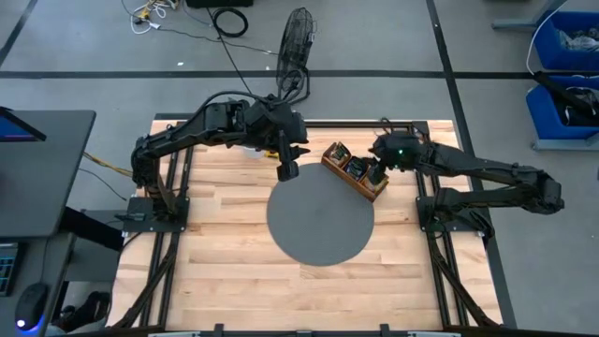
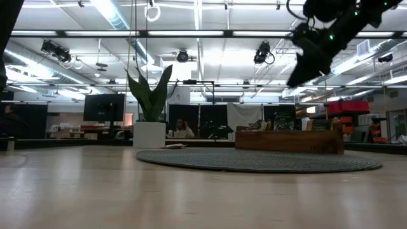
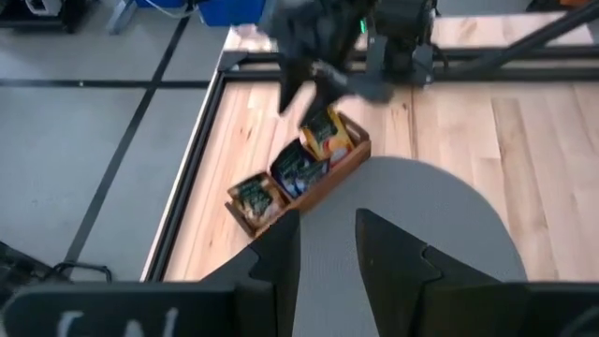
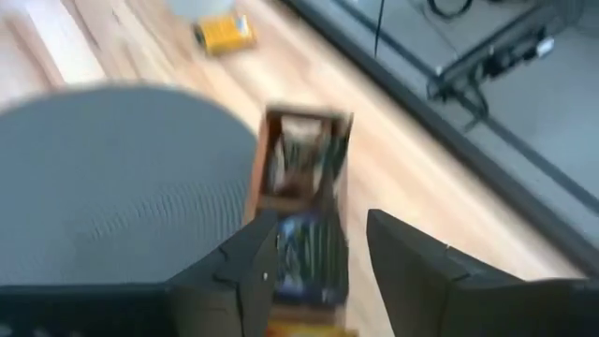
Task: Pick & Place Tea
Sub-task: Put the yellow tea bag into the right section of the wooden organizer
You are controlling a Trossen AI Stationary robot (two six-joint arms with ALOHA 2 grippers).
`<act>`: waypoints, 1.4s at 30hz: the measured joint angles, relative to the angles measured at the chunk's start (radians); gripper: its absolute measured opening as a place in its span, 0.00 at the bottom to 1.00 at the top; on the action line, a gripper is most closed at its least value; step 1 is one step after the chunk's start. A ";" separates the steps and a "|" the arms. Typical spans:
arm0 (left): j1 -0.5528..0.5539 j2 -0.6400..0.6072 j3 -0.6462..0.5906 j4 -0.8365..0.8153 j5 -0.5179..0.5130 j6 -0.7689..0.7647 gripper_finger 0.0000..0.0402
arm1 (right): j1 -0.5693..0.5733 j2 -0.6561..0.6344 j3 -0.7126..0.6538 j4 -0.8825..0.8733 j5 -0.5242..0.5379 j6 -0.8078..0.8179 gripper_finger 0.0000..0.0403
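A brown wooden tray (image 1: 356,171) rests on the table beside the round grey mat (image 1: 320,220), at its far right. Tea packets stand in its compartments: a yellow one (image 3: 328,136), a dark blue one (image 3: 298,170) and a dark greenish one (image 3: 255,195). Another yellow packet (image 4: 225,33) lies flat on the wood farther off. My right gripper (image 4: 323,253) hovers open over the tray's right end, with nothing between its fingers. My left gripper (image 3: 328,248) hangs open and empty, high above the mat's far edge (image 1: 285,170).
A potted green plant (image 2: 151,108) in a white pot stands at the table's far side, behind the left arm. Bare wood lies to the near side and to the left of the mat. The black table frame (image 1: 440,215) borders the wood on the right.
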State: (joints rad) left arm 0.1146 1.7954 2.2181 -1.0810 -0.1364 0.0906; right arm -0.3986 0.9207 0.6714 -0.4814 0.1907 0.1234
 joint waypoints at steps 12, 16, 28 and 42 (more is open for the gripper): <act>-0.026 0.020 0.000 -0.344 0.020 0.289 0.27 | -0.002 0.000 0.117 0.015 -0.016 -0.056 0.43; -0.069 0.082 0.000 -0.441 -0.008 0.548 0.27 | -0.002 0.016 0.104 0.002 -0.057 -0.034 0.43; 0.000 0.321 0.000 -0.450 -0.099 0.509 0.27 | -0.001 0.027 0.104 0.019 -0.175 0.057 0.43; 0.181 0.385 0.000 -0.325 -0.060 0.406 0.17 | 0.001 0.026 0.104 0.006 -0.223 0.021 0.43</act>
State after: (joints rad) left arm 0.2955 2.1807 2.2177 -1.4060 -0.1968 0.4971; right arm -0.3977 0.9470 0.7757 -0.4755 -0.0328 0.1441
